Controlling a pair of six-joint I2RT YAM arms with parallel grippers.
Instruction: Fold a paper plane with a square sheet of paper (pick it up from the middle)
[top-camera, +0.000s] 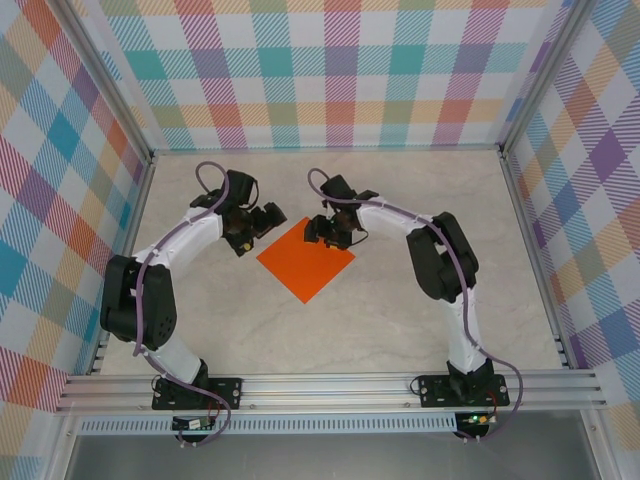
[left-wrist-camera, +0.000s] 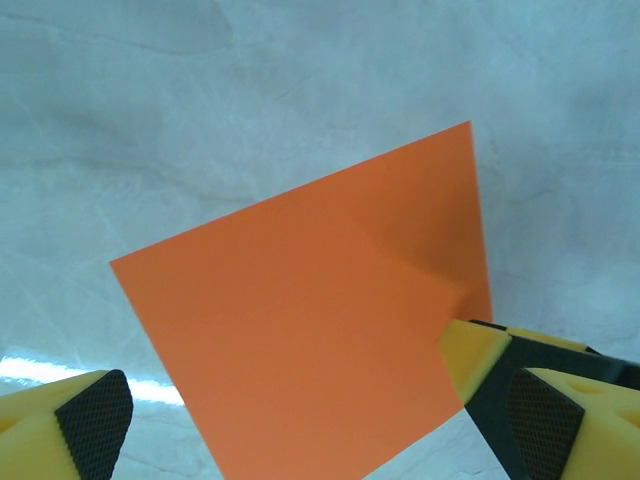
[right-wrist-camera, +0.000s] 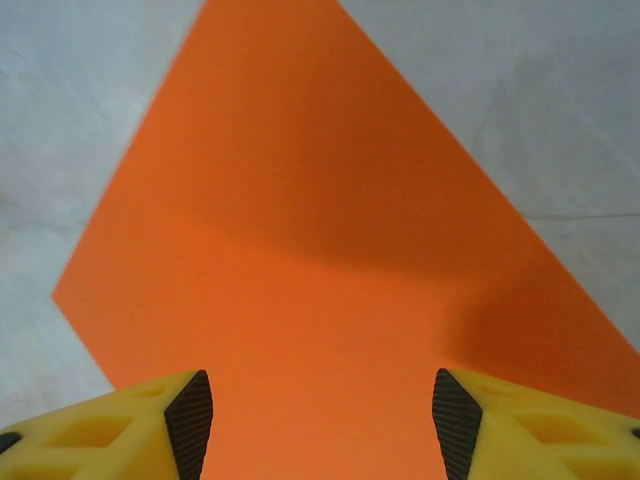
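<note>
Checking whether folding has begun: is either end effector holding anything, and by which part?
Nothing is held. The square sheet of paper lies flat on the table; the left end effector and right end effector stand open at its edges.

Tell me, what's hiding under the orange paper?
The orange paper lies on the pale marbled table, which shows all around it. The bit of table right underneath is covered, so I cannot see if anything is there.
</note>
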